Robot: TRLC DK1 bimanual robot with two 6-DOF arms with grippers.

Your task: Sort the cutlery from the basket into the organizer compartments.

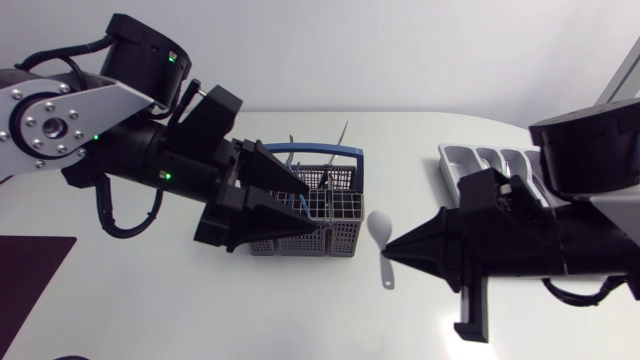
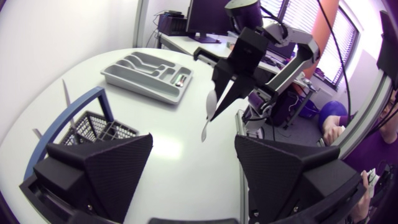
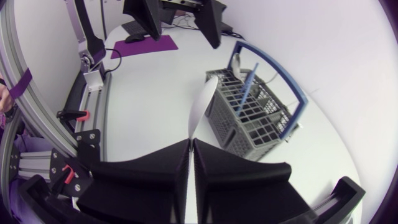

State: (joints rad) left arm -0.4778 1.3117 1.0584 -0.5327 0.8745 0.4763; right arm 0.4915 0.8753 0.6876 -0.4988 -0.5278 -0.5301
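Spoon (image 1: 379, 230) in right gripper (image 1: 392, 250), basket (image 1: 340, 243) adj.

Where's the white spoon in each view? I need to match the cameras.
Head view: white spoon at the right gripper tip, beside the basket.
Left wrist view: hanging from that gripper, beyond the basket.
Right wrist view: clamped in that gripper, alongside the basket.
Shared landmark: the basket.

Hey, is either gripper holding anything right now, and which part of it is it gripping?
The right gripper is shut on the white spoon, on its handle just below the bowl. The left gripper is open, empty.
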